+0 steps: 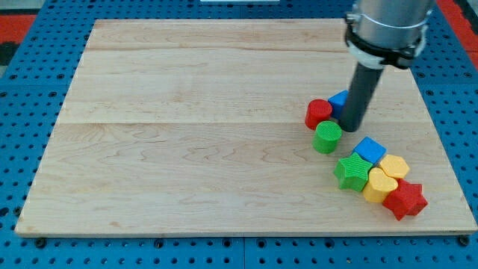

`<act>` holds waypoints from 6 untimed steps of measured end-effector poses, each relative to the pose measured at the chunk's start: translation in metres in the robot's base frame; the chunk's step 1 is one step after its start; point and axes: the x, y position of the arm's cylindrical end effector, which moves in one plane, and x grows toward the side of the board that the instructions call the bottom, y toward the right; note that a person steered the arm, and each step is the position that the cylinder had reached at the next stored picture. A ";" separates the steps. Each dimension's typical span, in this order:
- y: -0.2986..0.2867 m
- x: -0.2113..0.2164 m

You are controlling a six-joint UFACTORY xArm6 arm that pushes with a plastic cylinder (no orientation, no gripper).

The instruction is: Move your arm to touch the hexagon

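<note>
The yellow hexagon (393, 166) lies at the view's lower right, between a blue cube (369, 150), a yellow heart (380, 184) and a red star (405, 199). A green star (352, 172) sits to the left of the heart. My tip (351, 128) rests on the board up and to the left of this cluster, well apart from the hexagon. It stands beside a green cylinder (327, 137), a red block (319, 113) and a blue block (340, 99) that the rod partly hides.
The blocks lie on a pale wooden board (187, 134) set on a blue pegboard (22, 90). The arm's grey and black body (385, 26) hangs over the board's upper right corner.
</note>
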 end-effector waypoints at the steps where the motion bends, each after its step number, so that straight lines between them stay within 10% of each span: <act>1: 0.049 0.003; 6: 0.098 0.094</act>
